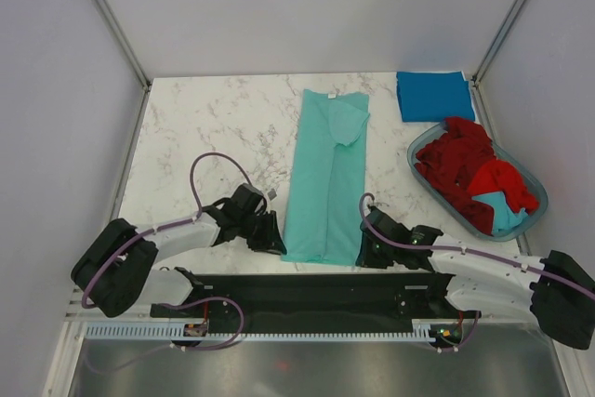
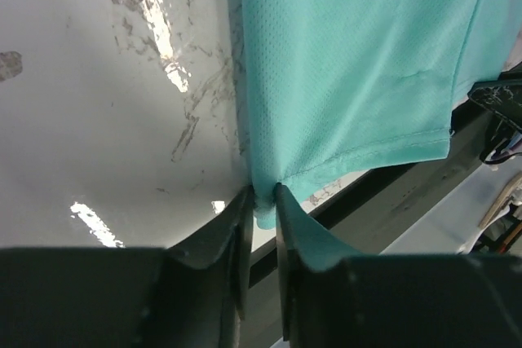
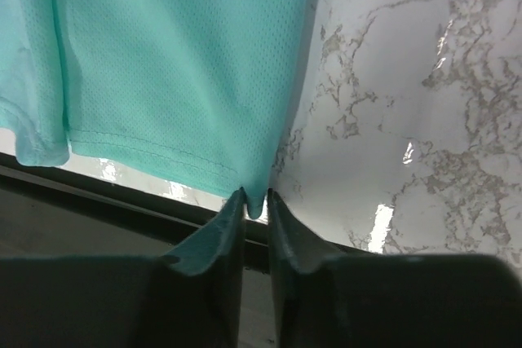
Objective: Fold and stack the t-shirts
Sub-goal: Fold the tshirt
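Your left fingers (image 2: 245, 205) and right fingers (image 3: 238, 205) are both clamped on hem corners of teal shirt (image 1: 325, 174), narrow strip running away from fingers on table (image 1: 214, 118). Blue shirt (image 1: 434, 96) folded, far beyond right fingers. Red shirts (image 1: 460, 160) still in basket (image 1: 535, 213). Lots left, I'd say.

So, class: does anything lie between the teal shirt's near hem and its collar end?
Nothing visible: the teal shirt lies bare along its length; the folded blue shirt and basket sit off to its right.

White grey-veined marble table (image 1: 223, 127); teal-green t-shirt (image 1: 325, 174); blue t-shirt (image 1: 434, 96); red t-shirts (image 1: 460, 160).
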Tool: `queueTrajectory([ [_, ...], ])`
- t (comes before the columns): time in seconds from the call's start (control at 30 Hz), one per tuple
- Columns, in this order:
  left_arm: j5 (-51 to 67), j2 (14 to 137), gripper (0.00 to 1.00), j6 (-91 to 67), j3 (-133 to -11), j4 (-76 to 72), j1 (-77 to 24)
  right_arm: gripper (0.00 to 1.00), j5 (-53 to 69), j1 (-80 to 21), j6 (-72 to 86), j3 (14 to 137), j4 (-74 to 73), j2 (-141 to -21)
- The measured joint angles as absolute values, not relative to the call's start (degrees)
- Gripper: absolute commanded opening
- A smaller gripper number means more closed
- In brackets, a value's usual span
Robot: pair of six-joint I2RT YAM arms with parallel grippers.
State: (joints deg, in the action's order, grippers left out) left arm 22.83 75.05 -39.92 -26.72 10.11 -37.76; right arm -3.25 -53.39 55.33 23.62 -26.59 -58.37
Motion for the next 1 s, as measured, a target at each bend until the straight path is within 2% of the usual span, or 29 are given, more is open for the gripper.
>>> queueTrajectory([
  [0.03, 22.8, 75.2, 0.11, -40.1, -26.5, 10.1, -37.9, 0.15, -3.2, -53.4, 55.3, 23.4, -26.8, -58.0],
  [0.07, 22.9, 75.4, 0.05, -40.4, -26.3, 10.0, -37.9, 0.11, -3.2, -53.4, 55.4, 23.2, -26.9, -57.7],
  [0.1, 22.9, 75.4, 0.02, -40.6, -26.0, 10.0, -38.0, 0.02, -3.2, -53.4, 55.5, 23.1, -27.1, -57.4],
  [0.3, 23.0, 73.3, 0.02, -42.1, -24.3, 9.7, -38.5, 0.0, -3.5, -53.4, 55.5, 23.0, -29.2, -54.9],
  [0.33, 23.0, 72.5, 0.05, -42.6, -23.9, 9.7, -38.5, 0.0, -3.5, -53.4, 55.5, 23.0, -29.6, -54.3],
  [0.4, 23.0, 71.3, 0.18, -43.2, -23.2, 9.8, -38.7, 0.0, -3.6, -53.4, 55.5, 23.0, -30.4, -53.2],
  [0.43, 23.0, 70.9, 0.3, -43.6, -23.2, 9.8, -38.7, 0.0, -3.6, -53.4, 55.5, 23.0, -30.7, -52.9],
  [0.53, 23.0, 69.4, 0.43, -44.6, -22.9, 10.0, -38.8, 0.0, -3.6, -53.4, 55.5, 23.0, -31.2, -52.2],
  [0.7, 23.1, 65.5, 0.45, -45.4, -22.1, 10.1, -38.8, 0.0, -3.6, -53.4, 55.7, 22.8, -31.3, -51.9],
  [1.0, 23.0, 65.3, 0.42, -46.6, -21.1, 10.1, -38.8, 0.01, -3.4, -53.4, 55.9, 22.2, -31.3, -50.7],
])
